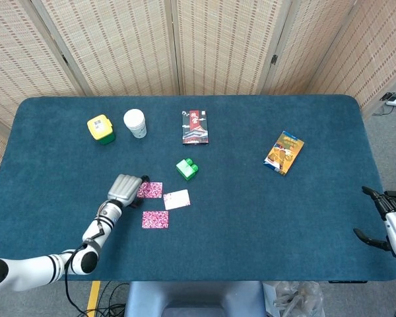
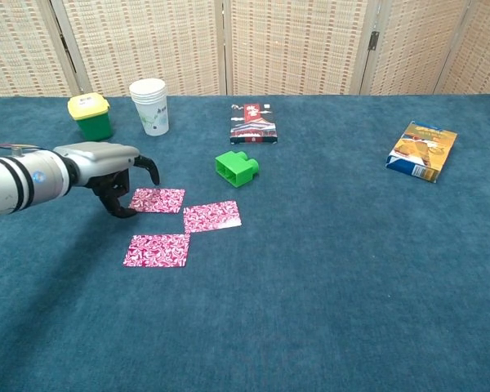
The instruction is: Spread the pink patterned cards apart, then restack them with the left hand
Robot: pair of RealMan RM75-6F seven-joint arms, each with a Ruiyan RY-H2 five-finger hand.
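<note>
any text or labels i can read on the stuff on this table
Nothing can be read for certain.
Dark box: red and white print, too blurred.
Blue and orange packet: print too small.
Yellow lid of the green container: label too small.
White cup: faint marks, unreadable.
Pink cards: pattern only.
</note>
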